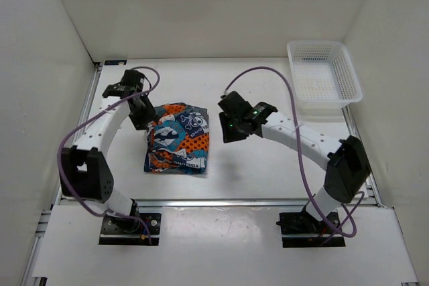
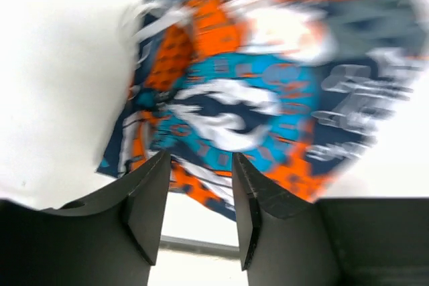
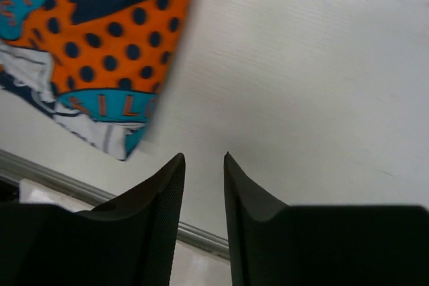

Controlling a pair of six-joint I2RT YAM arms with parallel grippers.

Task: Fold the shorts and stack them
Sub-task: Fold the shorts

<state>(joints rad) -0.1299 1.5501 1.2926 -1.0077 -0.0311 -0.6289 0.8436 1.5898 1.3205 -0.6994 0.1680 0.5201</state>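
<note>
The shorts [image 1: 179, 138] lie folded in a compact rectangle on the white table, left of centre. My left gripper [image 1: 142, 120] hovers at their far-left corner. In the left wrist view the shorts [image 2: 268, 85] fill the upper frame and the left gripper [image 2: 200, 162] is open with nothing between its fingers. My right gripper [image 1: 229, 128] is just right of the shorts, over bare table. In the right wrist view the right gripper [image 3: 204, 160] is open and empty, with the shorts' orange dotted edge [image 3: 100, 38] at upper left.
A white plastic mesh basket [image 1: 324, 72] stands at the far right corner. White walls enclose the table on three sides. A metal rail [image 1: 214, 201] runs along the near edge.
</note>
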